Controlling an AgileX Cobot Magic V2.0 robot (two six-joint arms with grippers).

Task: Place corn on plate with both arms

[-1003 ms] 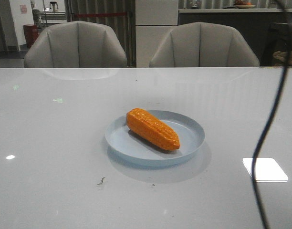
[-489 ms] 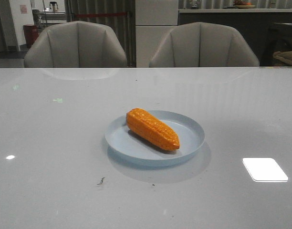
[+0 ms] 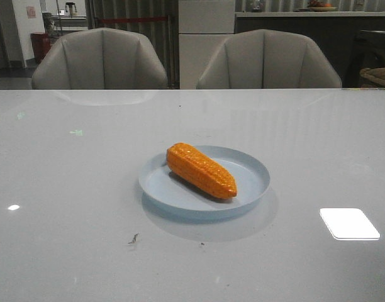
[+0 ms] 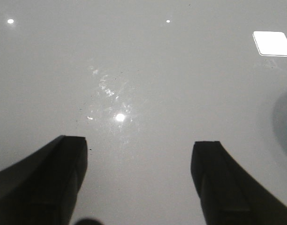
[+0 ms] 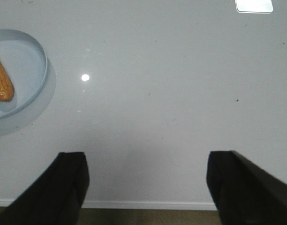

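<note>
Front view, corn [image 3: 201, 170] on plate [image 3: 250, 165], unmarked

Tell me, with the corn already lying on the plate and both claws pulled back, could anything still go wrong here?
Probably little. The corn lies diagonally inside the plate, but its blunt end sits near the far-left rim, so a bump might roll it out. The plate rests on a glossy table and could slide if nudged. The right gripper hangs open over bare table with the plate at the edge of its view; a careless sweep that way might clip it.
</note>
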